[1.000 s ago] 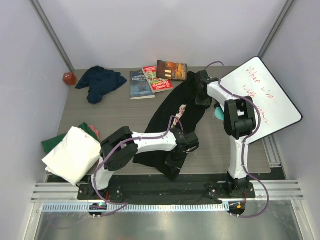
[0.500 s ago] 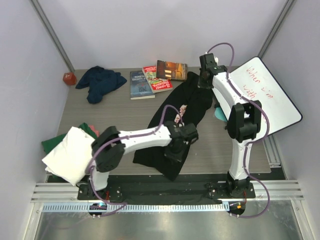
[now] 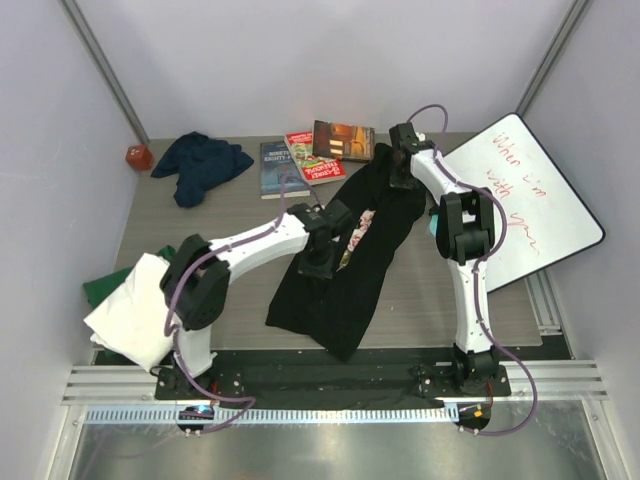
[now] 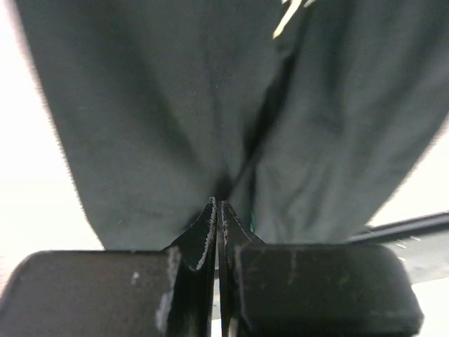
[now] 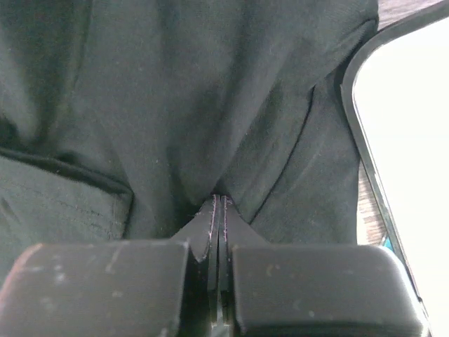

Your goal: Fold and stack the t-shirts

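The large black t-shirt [image 3: 345, 290] with rose print lies stretched from the far right toward the near edge. My left gripper [image 3: 322, 262] is shut and empty above it near the print, and in the left wrist view the dark cloth [image 4: 168, 105] lies below the jaws. At the shirt's far end my right gripper [image 3: 398, 182] is shut on it, its jaws [image 5: 219, 200] pressed together on the black cloth [image 5: 210, 91]. A navy shirt [image 3: 200, 162] lies crumpled at the far left. Folded white [image 3: 140, 312] and green [image 3: 98, 290] shirts sit at the near left.
Three books [image 3: 312, 152] lie at the back middle, next to the shirt's far end. A whiteboard [image 3: 525, 195] leans at the right, its edge [image 5: 365, 154] beside the right gripper. A red object [image 3: 138, 157] sits in the far left corner. Something teal [image 3: 432, 226] peeks out by the right arm.
The left gripper has moved from the near right of the shirt up and to the left. The right gripper has shut on the shirt's far end.
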`<control>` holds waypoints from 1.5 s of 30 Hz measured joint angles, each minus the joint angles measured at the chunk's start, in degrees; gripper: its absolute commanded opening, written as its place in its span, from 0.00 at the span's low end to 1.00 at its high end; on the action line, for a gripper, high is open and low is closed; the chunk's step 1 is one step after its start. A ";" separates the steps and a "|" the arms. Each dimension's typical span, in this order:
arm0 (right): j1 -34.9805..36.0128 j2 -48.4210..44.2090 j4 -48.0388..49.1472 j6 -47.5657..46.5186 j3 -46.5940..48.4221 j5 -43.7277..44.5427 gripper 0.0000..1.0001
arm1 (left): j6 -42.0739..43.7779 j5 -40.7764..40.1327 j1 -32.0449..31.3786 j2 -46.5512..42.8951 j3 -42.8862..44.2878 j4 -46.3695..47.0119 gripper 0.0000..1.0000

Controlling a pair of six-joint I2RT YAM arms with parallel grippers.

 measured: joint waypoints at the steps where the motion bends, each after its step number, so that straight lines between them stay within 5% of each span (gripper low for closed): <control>1: -0.02 0.22 0.00 -0.02 0.17 0.02 0.01 | 0.07 0.22 -0.09 1.53 -0.44 0.00 0.00; 8: -0.31 2.29 -0.17 -0.02 2.47 0.09 0.01 | 0.02 1.84 -0.35 8.66 -3.19 1.29 0.00; 20: -0.74 7.26 -1.51 0.00 10.88 -0.48 0.01 | -0.24 6.16 0.13 4.24 -10.21 8.00 0.00; 24: -0.74 7.76 -1.60 0.00 11.93 -0.98 0.19 | -0.22 7.34 0.00 4.11 -10.49 8.76 0.00; 29: -0.74 7.65 -1.11 -0.09 11.63 -2.23 0.21 | -0.17 7.37 -0.20 4.11 -10.32 8.70 0.00; 38: -0.98 -3.98 -0.33 0.26 -3.65 -3.48 0.28 | 0.22 5.20 -1.07 5.01 -8.15 6.43 0.10; 45: -0.83 -23.45 0.68 1.31 -14.45 -5.44 0.40 | 0.31 2.43 0.94 4.39 -7.15 5.86 0.18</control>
